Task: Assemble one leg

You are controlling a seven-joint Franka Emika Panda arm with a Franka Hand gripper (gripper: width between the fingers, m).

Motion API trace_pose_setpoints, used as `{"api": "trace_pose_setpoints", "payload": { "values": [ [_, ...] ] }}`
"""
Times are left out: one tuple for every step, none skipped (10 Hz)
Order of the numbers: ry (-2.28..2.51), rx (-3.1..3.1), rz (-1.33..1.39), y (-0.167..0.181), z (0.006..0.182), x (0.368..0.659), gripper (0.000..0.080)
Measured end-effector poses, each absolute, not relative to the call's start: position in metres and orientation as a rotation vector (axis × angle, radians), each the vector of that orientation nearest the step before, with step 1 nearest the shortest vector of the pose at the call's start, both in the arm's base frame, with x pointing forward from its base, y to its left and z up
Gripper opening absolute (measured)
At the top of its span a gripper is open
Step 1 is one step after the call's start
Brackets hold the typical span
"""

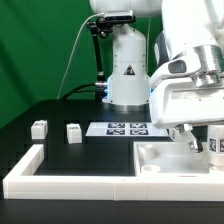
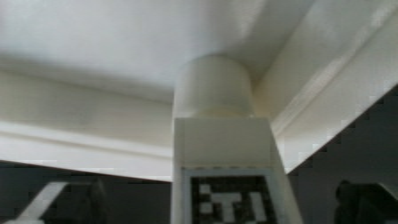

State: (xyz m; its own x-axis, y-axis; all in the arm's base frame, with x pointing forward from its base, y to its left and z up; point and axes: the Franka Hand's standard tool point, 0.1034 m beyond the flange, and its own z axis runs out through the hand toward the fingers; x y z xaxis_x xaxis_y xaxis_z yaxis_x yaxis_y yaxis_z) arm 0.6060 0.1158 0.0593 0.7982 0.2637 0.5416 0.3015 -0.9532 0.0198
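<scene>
the arm reaches down at the exterior view's right, gripper (image 2: 215,200) low over the tray (image 1: 160,162). its jaws stand wide, with a gap on each side of the leg (image 2: 222,120). the leg is white and tagged, its rounded end at a tray corner. a second leg (image 1: 38,128) and a third leg (image 1: 73,131) sit on the black table (image 1: 100,152) at the left, before a green curtain (image 1: 30,40).

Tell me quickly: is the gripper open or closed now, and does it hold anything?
Gripper: looks open. The fingers stand apart from the leg on both sides, so it is holding nothing.
</scene>
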Motion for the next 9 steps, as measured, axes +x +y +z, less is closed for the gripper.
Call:
{"api": "trace_pose_setpoints", "payload": {
  "values": [
    [-0.459,-2.915,-0.863,0.116,0.059,0.606,0.0649],
    [-0.458,-2.915,-0.861,0.116,0.061,0.606,0.0649],
    [-0.462,-2.914,-0.867,0.116,0.070,0.607,0.0649],
    [-0.464,-2.913,-0.870,0.117,0.077,0.608,0.0649],
    [-0.451,-2.921,-0.809,0.121,0.078,0.607,0.0649],
    [-0.448,-2.920,-0.808,0.121,0.082,0.611,0.0649],
    [-0.454,-2.932,-0.715,0.121,0.076,0.610,0.0649],
    [-0.457,-2.946,-0.583,0.121,0.073,0.612,0.0649],
    [-0.449,-2.952,-0.462,0.123,0.074,0.616,0.0649]
  ]
}}
